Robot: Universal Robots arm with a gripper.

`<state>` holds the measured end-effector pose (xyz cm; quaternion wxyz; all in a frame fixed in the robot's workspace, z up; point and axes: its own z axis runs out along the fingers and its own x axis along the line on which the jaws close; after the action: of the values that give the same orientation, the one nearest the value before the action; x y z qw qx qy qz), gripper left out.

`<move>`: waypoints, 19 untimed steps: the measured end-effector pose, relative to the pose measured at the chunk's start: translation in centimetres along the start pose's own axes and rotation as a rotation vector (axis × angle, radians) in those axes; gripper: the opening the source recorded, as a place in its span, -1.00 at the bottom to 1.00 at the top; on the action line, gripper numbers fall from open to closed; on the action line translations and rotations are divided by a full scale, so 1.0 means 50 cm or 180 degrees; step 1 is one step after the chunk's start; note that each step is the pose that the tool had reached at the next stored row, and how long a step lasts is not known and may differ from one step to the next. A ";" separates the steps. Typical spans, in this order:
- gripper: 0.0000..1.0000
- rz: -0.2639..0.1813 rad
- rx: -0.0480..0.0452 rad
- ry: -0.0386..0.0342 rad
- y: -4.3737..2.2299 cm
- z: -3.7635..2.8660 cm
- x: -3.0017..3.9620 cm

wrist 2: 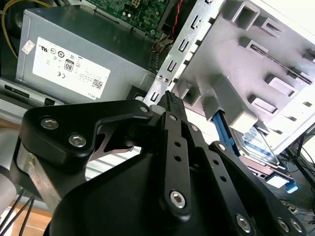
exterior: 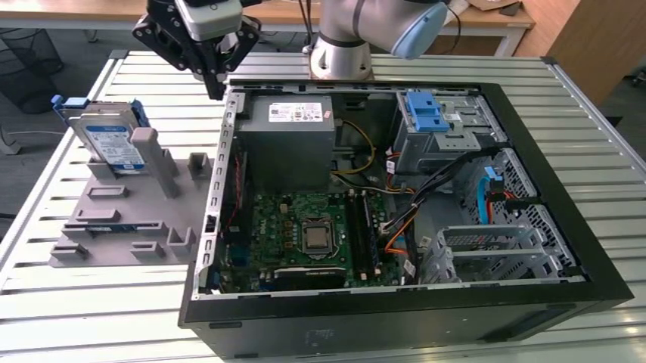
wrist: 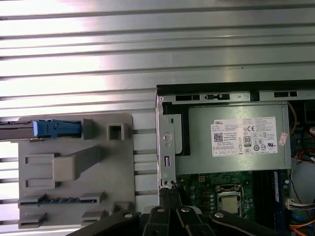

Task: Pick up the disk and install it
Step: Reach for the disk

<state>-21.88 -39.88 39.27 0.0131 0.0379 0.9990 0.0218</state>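
The disk (exterior: 111,140) is a silver drive with a white-and-blue label and a blue carrier frame. It stands on edge in the grey fixture (exterior: 121,219) at the exterior view's left. In the first wrist view the disk (wrist: 49,129) appears edge-on, and in the second wrist view the disk (wrist 2: 260,146) shows behind a grey post. My gripper (exterior: 215,92) hangs above the back corner of the computer case wall, to the right of the disk and apart from it. Its black fingers are pressed together, shut on nothing, in both wrist views (wrist 2: 170,98) (wrist: 170,192).
The open computer case (exterior: 565,291) lies on the slatted metal table (exterior: 91,302). Inside it are a grey power supply (exterior: 293,136), the motherboard (exterior: 302,234), a blue-latched drive cage (exterior: 434,121), a metal bay (exterior: 495,253) and loose cables (exterior: 424,189). The robot base (exterior: 338,57) stands behind the case.
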 end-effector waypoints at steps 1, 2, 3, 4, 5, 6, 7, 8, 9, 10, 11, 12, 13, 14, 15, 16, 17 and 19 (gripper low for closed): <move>-0.79 0.0000 0.0000 0.0000 0.000 0.000 0.001; -0.79 0.0000 0.0000 0.0000 0.000 0.000 0.003; -0.79 0.0000 0.0000 0.0000 0.000 0.000 0.004; -0.79 0.0000 0.0000 0.0000 0.000 0.000 0.005; -0.79 0.0000 0.0000 0.0000 0.000 0.000 0.007; -0.79 0.0000 0.0000 0.0000 0.000 0.000 0.008; -0.79 0.0000 0.0000 0.0000 0.000 0.000 0.010; -0.79 0.0000 0.0001 0.0000 0.000 0.000 0.011; -0.79 0.0000 0.0000 0.0000 0.000 0.001 0.013; -0.79 0.0000 0.0000 0.0000 0.000 0.001 0.014; -0.79 0.0000 0.0000 0.0000 0.000 0.001 0.016; -0.79 0.0000 0.0000 0.0000 0.000 0.001 0.017; -0.79 0.0000 0.0000 0.0000 0.000 0.001 0.018; -0.79 0.0000 0.0000 0.0000 0.000 0.001 0.019; -0.79 0.0000 0.0001 0.0001 0.000 0.001 0.019; -0.79 -0.0001 0.0001 0.0001 0.000 0.001 0.019; -0.79 -0.0001 0.0000 0.0001 0.000 0.001 0.019; -0.79 0.0000 0.0000 0.0000 0.000 0.001 0.019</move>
<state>-22.85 -39.82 39.20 0.0131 0.0379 0.9990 0.0217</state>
